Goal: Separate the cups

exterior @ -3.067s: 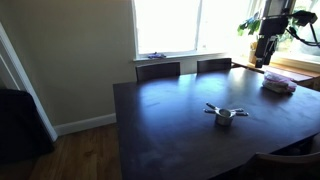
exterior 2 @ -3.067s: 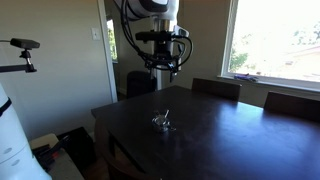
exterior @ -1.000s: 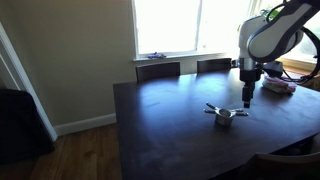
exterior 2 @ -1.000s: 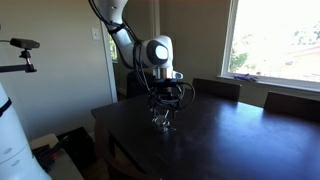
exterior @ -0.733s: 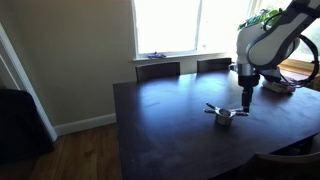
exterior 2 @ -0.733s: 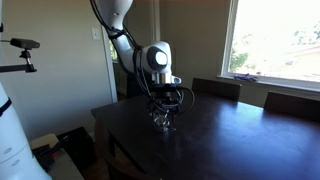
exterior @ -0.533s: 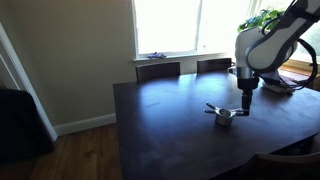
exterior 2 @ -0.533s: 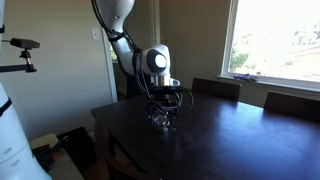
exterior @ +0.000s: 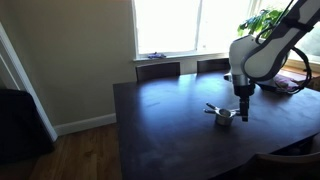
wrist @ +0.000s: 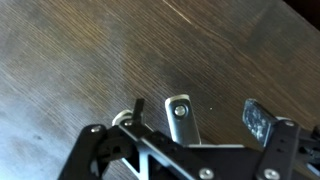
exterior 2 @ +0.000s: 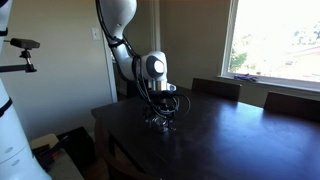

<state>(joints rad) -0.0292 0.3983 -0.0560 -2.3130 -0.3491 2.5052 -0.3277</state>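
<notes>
The cups [exterior: 222,113] are a small cluster of shiny silver measuring cups with flat handles spread out, near the middle of the dark table; they also show in an exterior view [exterior 2: 160,123]. My gripper [exterior: 243,112] is low, right beside and over them [exterior 2: 163,113]. In the wrist view the gripper [wrist: 198,115] is open, with one flat silver handle [wrist: 182,116] lying between the dark fingers [wrist: 259,121]. The handle touches neither finger. The cup bowls are hidden under the gripper body.
The dark wooden table [exterior: 170,125] has chairs [exterior: 158,70] at its far side below the window. A pinkish stack of flat items [exterior: 281,88] lies near the table's far corner, behind the arm. A small camera on a horizontal mounting arm is beside the table.
The arm has come down from high above the table and moved over the cups. In the last second it sank lower and closer to them. The cups have not moved.
</notes>
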